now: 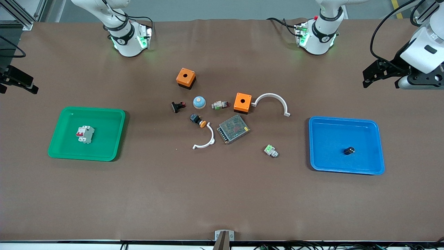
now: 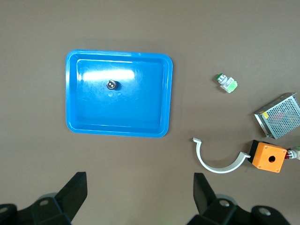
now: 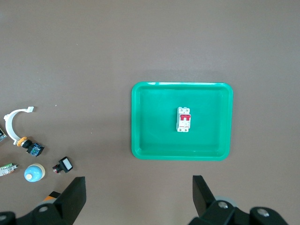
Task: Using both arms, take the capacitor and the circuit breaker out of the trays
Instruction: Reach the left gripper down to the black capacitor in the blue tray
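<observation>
Both claws released, hanging high: left claw [image 2: 140, 197] over desk beside blue tray [image 2: 74, 93], right claw [image 3: 139, 197] beside green tray [image 3: 140, 122].

Capacitor [image 1: 349, 150] mid blue tray, dotted end toward 2 o'clock in front view.

Circuit breaker [image 1: 85, 134] mid green tray, flat, long axis 12–6, red lever toward right arm's end.

Descend centred, jaws across short sides, clear rims.

Grey circuit breaker [image 1: 85, 134] with red lever is lying flat in green tray [image 1: 62, 119]; black capacitor [image 1: 349, 150], apparently on its side, is sitting in blue tray [image 1: 319, 139].

Glossy plastic trays [image 1: 119, 118], matt tablecloth [image 1: 222, 194]
</observation>
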You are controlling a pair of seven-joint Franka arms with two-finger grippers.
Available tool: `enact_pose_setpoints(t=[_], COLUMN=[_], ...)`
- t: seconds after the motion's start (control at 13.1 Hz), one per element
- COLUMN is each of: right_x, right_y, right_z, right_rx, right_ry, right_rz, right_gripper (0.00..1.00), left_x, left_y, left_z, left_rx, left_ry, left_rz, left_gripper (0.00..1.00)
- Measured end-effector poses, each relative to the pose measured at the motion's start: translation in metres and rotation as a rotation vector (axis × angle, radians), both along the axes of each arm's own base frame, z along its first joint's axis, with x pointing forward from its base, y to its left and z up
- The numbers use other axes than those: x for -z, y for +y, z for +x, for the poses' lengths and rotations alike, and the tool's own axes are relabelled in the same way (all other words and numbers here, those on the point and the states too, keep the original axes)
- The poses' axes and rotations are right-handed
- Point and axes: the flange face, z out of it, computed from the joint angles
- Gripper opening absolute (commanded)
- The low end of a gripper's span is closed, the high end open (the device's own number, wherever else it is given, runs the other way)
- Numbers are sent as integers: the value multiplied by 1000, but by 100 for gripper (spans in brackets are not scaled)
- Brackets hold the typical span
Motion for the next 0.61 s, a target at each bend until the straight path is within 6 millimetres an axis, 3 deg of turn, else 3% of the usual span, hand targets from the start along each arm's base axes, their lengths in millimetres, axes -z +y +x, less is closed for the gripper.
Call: enact_pose_setpoints(t=[0.31, 0.46, 0.61], right_x=[0, -1, -4], right_y=[0, -1, -5], right_z=[0, 0, -1], right_rx=[0, 1, 11], right_ry=[0, -1, -7], right_rz=[0, -1, -2], right_gripper=[100, 100, 100], left_x=[0, 8, 38], left_y=[4, 22, 52], left_z=[1, 7, 27], left_rx=[-7, -25, -58], left_ry=[-1, 12, 41], left_rz=[-1, 1, 5], left_gripper=[100, 100, 100])
